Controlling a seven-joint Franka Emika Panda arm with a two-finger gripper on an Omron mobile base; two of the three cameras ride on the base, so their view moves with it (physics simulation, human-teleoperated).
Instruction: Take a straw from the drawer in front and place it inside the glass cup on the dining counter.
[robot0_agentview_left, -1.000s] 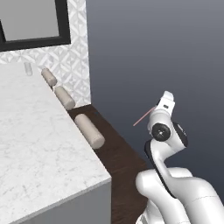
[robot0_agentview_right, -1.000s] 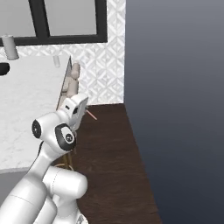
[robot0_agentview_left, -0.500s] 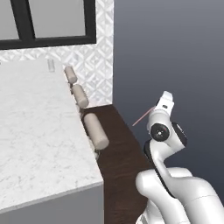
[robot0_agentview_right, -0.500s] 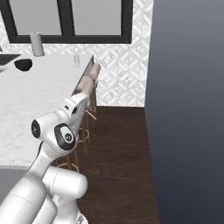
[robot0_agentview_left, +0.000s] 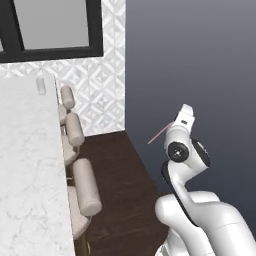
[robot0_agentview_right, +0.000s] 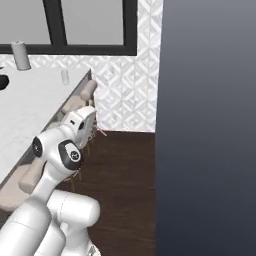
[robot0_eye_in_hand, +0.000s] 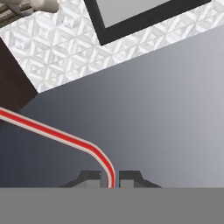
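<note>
straw (robot0_eye_in_hand: 52, 132), red with white edges, is clamped between the two fingers (robot0_eye_in_hand: 94, 178) in the hand view and bends away to one side against a plain grey wall (robot0_eye_in_hand: 175, 109). in the left base view it pokes out as a thin pink line (robot0_agentview_left: 160, 135) beside the raised hand, well apart from the bench (robot0_agentview_left: 25, 170). glass cup (robot0_agentview_left: 41, 85) stands near the far edge of the bench, close under the black-framed window (robot0_agentview_left: 50, 30). beige stools (robot0_agentview_left: 85, 187) line the bench's thick edge, with open dark wood floor (robot0_agentview_left: 125, 200) between them and the arm. no writing can be read. since the earlier pictures the whole scene has shifted, so the base has turned; the straw is held as before.
</note>
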